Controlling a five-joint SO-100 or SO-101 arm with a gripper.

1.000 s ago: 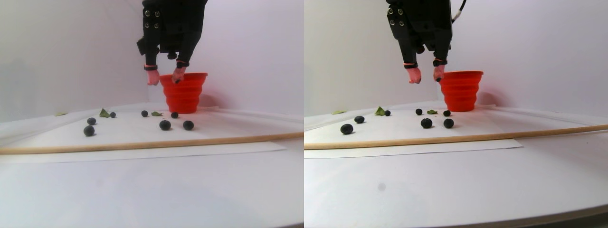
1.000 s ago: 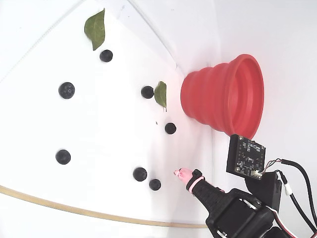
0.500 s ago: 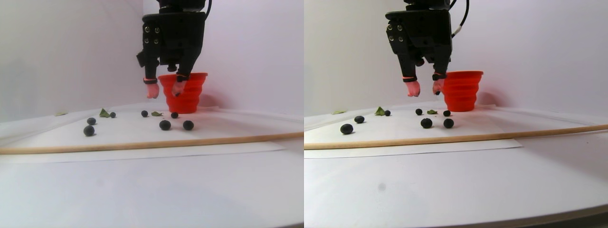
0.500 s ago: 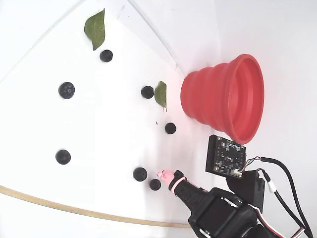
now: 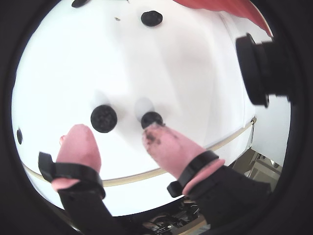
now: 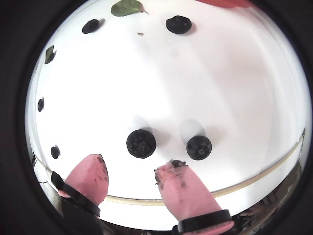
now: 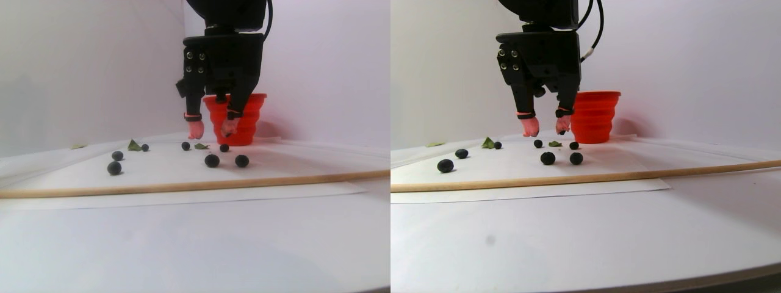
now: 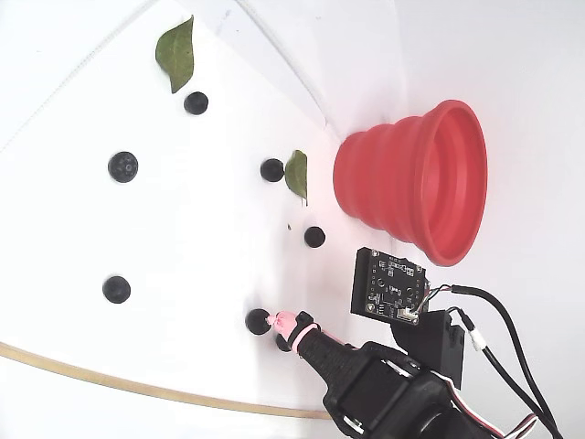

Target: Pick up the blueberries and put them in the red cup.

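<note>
**Claw over two berries, none in the cup that we can see**

Near the middle of the fixed view, the claw (image 8: 285,322) hangs low over the white paper with its two pink fingers (image 5: 78,147) spread apart and nothing between them. In a wrist view, two blueberries (image 6: 141,143) sit side by side just past the fingertips — one lies in line with the gap, the other (image 6: 199,147) just ahead of the right finger. That right finger has dark smudges on its tip.

The red cup (image 8: 416,178) shows at the right of the fixed view. Its bottom cannot be seen, so I cannot tell if any berry is in it. Seven berries lie on the paper in the fixed view, so most of the job looks undone. I think the step now is reaching down for one of the close pair.

Around them: a green leaf (image 8: 175,53) at the top of the fixed view with a berry (image 8: 196,102) just below it, and a smaller leaf (image 8: 296,174) beside another berry (image 8: 271,169) near the cup's base. A thin wooden stick (image 7: 183,184) crosses the front of the paper in the stereo pair view, well apart from the claw.

The two close berries are round and near each other — closing on one might bump the other and make it roll. Nothing else stands between the claw and the cup.
</note>
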